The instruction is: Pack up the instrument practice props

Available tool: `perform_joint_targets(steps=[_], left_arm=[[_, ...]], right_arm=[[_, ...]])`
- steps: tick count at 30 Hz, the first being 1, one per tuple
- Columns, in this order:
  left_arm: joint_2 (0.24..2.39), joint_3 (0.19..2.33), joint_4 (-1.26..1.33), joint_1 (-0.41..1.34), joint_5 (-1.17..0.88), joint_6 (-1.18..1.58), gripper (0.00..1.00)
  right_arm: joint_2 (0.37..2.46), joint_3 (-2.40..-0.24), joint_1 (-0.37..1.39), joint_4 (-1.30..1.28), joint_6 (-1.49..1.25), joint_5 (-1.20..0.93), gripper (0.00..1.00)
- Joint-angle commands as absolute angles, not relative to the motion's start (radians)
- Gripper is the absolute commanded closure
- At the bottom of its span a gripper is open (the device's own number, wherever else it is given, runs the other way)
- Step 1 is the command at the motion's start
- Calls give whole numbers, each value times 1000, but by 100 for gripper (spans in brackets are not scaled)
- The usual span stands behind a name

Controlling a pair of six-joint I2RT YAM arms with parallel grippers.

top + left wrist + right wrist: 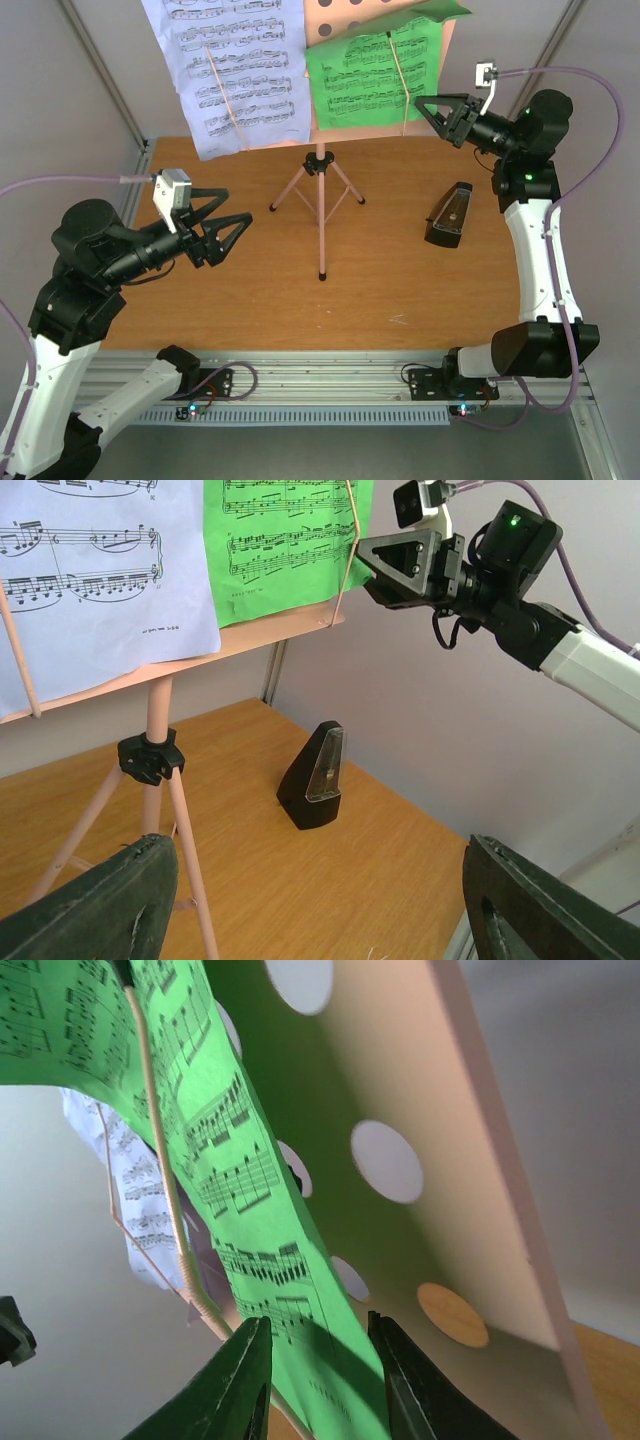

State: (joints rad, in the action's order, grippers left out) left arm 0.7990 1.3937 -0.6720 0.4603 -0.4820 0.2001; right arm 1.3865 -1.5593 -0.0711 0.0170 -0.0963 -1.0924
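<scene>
While the left claw (236, 240) hung wide open and empty over the smooth wooden desk (400, 300), the creased white sheet (235, 80) of printed music drooped on the pink music stand (320, 200), a slim tripod with a round-holed panel. Beside it the green sheet (365, 75) bowed outward behind a thin wire (398, 60). The small black pyramid metronome (449, 215), clear-fronted, stood on the desk to the right. The right claw (432, 108), narrowed, straddled the green sheet's edge; whether it gripped could not be told.
</scene>
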Motion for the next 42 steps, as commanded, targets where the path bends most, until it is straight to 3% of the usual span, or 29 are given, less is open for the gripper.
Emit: perform_joint_targets(steps=[1, 18, 28, 42], left_arm=[[793, 1418, -669, 462, -478, 186, 21], [828, 1420, -660, 463, -503, 185, 23], [935, 1482, -610, 557, -497, 200, 27], [1264, 1721, -553, 905, -288, 198, 28]], right_arm=[[1409, -1615, -77, 90, -139, -1124, 71], [1523, -1846, -77, 24, -124, -1223, 70], [1556, -1923, -77, -37, -124, -1207, 97], [1475, -1780, -77, -4, -100, -1116, 99]])
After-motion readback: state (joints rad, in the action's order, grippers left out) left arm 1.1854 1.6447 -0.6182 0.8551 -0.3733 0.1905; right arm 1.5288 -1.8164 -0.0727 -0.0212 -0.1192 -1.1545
